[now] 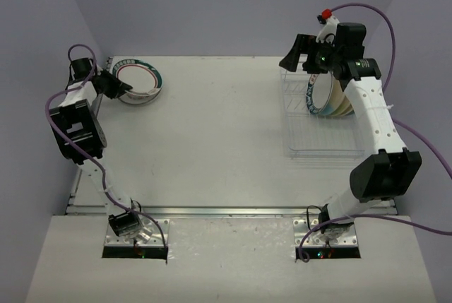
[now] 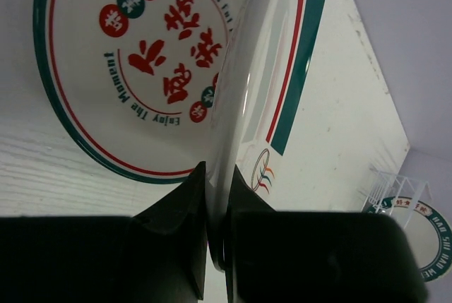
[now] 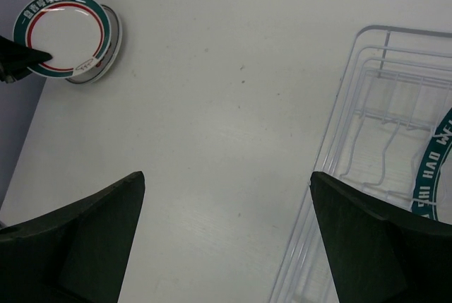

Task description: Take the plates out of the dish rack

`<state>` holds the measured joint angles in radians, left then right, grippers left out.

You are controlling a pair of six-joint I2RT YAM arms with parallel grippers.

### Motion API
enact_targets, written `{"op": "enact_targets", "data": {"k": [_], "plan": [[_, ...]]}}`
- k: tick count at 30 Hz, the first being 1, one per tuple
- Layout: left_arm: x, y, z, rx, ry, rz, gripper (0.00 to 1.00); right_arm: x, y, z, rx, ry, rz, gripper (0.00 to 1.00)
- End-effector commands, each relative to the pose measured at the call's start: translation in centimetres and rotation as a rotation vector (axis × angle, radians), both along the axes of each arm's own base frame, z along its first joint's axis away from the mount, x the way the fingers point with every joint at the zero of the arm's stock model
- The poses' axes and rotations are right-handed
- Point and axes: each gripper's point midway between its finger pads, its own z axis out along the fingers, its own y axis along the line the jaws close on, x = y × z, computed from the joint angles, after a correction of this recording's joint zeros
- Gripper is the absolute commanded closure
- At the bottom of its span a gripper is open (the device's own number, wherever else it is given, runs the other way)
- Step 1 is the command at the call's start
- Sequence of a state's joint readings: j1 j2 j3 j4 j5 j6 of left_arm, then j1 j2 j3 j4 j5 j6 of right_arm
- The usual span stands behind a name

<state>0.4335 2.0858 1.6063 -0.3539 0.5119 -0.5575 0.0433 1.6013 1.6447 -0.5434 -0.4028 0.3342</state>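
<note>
At the table's far left corner my left gripper point(image 1: 120, 87) is shut on the rim of a white plate with a green rim and red ring point(image 1: 139, 77). In the left wrist view that plate point(image 2: 254, 84) stands edge-on between the fingers point(image 2: 176, 204), tilted over a second, matching plate point(image 2: 127, 70) lying flat on the table. The dish rack point(image 1: 321, 140) sits at the right. Several plates point(image 1: 328, 99) stand upright in its far part, a green-rimmed one point(image 3: 434, 169) in front. My right gripper point(image 1: 300, 56) hangs open and empty above the rack's far left corner point(image 3: 367, 105).
The table's far edge point(image 1: 212, 56) and the lilac walls run close behind both grippers. The right arm point(image 1: 374, 119) reaches over the rack's right side. In the right wrist view the two far-left plates point(image 3: 67, 34) show with the left fingers point(image 3: 25, 56) on them.
</note>
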Motion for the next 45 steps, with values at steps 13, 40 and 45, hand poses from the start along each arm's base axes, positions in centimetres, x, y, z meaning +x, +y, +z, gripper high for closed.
{"op": "enact_targets", "data": {"k": [13,40,45], "plan": [[2.3,2.4,0.5,0.057,-0.087,-0.044,0.41,-0.6,-0.7,0.8,-0.049,-0.029,-0.010,0.01],[-1.9,-9.2,18.6,1.069,-0.410,-0.355,0.00,1.6,-10.8,-1.8,-0.497,-0.024,-0.374,0.06],[-3.1,-14.6,21.0,1.128,-0.522,-0.414,0.00,1.4,-11.8,-3.3,-0.549,0.004,-0.385,0.12]]}}
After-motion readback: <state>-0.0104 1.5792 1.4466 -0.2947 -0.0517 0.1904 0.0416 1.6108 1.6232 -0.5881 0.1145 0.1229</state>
